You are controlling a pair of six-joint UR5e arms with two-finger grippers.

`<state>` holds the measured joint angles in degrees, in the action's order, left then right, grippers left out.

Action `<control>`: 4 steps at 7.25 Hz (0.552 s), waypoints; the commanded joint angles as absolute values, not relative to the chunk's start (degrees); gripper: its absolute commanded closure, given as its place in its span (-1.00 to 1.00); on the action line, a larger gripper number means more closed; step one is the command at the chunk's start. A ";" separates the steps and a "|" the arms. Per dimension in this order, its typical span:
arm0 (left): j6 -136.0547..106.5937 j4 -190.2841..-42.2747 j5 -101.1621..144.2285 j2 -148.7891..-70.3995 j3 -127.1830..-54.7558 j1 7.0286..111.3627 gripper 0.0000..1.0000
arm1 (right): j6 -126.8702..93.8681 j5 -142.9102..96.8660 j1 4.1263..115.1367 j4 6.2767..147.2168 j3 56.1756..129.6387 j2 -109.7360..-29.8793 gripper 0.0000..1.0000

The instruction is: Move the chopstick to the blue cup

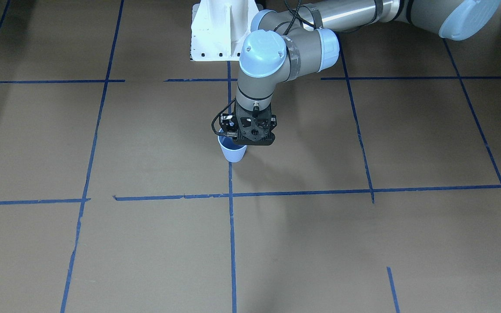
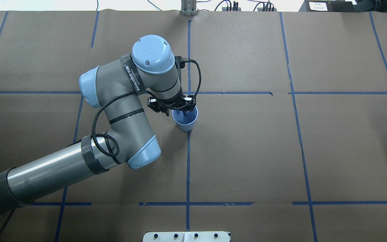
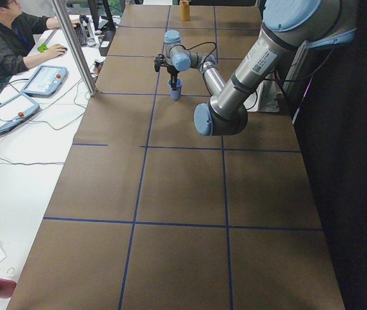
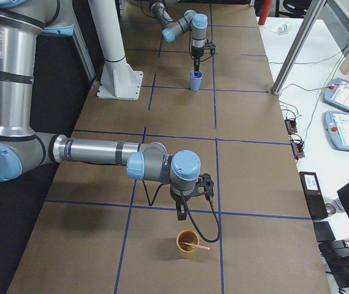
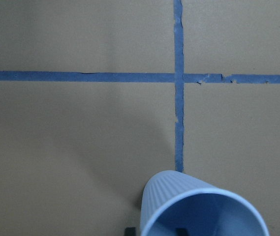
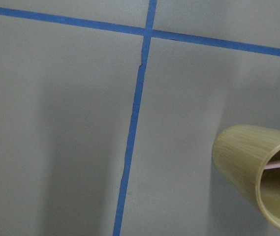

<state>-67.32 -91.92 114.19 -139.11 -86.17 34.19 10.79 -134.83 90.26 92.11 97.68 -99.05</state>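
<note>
At mid-frame overhead, the left pincer [image 2: 184,113], narrowly parted, is straddling the rim of the blue cup [image 2: 186,125], just letting go of it. The chopstick [image 4: 197,247] is in the bamboo cup below the right pincer [image 4: 180,213], which is wide open and empty.

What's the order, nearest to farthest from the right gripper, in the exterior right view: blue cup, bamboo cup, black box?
1. Bamboo cup, close by the right gripper.
2. Black box, on the side table.
3. Blue cup, far down the table.
</note>
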 commanded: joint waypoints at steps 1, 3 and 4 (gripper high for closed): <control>-67.06 -90.54 114.95 -137.65 -89.81 37.42 -0.75 | 10.72 -134.82 90.26 92.02 98.08 -98.97 -1.00; -55.90 -86.95 119.94 -129.07 -97.42 43.46 -0.93 | 10.90 -134.56 90.26 92.02 98.26 -98.70 -1.00; -46.50 -84.05 122.84 -124.76 -100.86 49.16 -0.99 | 11.07 -134.56 90.35 92.02 98.26 -99.14 -1.00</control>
<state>-56.32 -87.18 119.48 -129.95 -96.48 43.38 10.90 -134.61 90.28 92.03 98.19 -98.88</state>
